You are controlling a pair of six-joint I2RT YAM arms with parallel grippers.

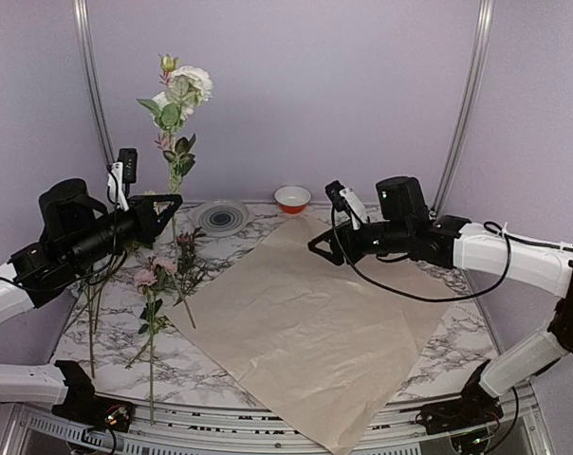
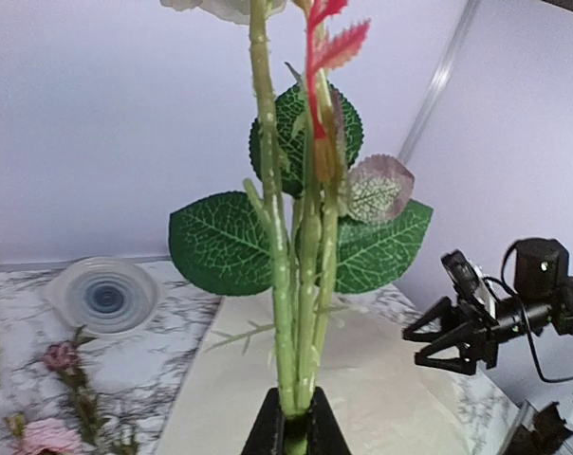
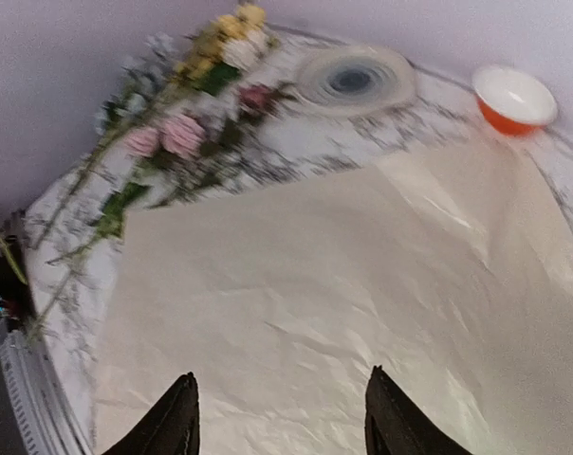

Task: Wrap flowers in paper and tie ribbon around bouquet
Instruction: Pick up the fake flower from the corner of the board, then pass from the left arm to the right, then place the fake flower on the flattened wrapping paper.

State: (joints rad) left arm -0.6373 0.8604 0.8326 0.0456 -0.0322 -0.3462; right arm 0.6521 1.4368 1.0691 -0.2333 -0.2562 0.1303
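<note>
Left claw (image 2: 291,422) is seen pinching upright flowers (image 2: 285,284), right claw (image 3: 282,427) spread over paper (image 3: 315,284); gathering is judged underway, with laying onto paper called for next.

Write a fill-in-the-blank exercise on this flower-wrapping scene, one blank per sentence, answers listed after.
1. The left gripper is shut on the ____ of a flower bunch, which stands upright.
2. The right gripper hovers with open jaws, holding nothing, above the ____.
3. The small bowl at the far edge of the table is white inside and ____ outside.

Missing words: stems; paper; orange.
</note>
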